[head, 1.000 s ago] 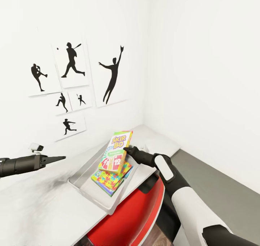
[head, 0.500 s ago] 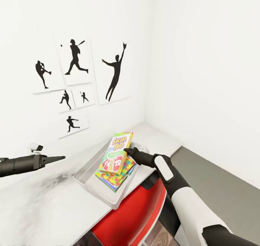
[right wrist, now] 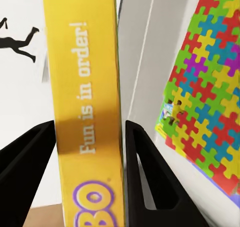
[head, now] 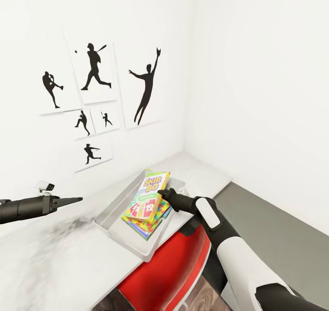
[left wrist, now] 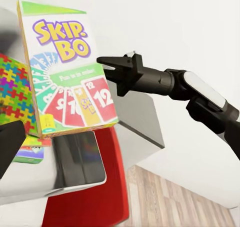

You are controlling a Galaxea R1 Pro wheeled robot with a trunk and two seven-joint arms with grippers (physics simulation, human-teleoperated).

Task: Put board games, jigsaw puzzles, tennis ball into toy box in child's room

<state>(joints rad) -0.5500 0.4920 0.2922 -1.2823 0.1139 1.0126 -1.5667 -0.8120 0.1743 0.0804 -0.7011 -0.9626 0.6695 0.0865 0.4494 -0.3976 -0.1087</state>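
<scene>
Head view has the right end effector point(head: 161, 194) clamping the Skip-Bo game point(head: 148, 196) by its edge, tilted over the toy box point(head: 111, 215) atop the puzzles point(head: 147, 225), likely for release. Left end effector point(head: 73, 200) waits aside, its fingers wide open.

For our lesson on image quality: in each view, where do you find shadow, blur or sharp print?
Head view: a dark smudged shadow lies on the white table, soft-edged. Left wrist view: the Skip-Bo box prints crisply beside the right hand. Right wrist view: the box's yellow side carries a dim shadow band; the jigsaw puzzle looks slightly soft.
</scene>
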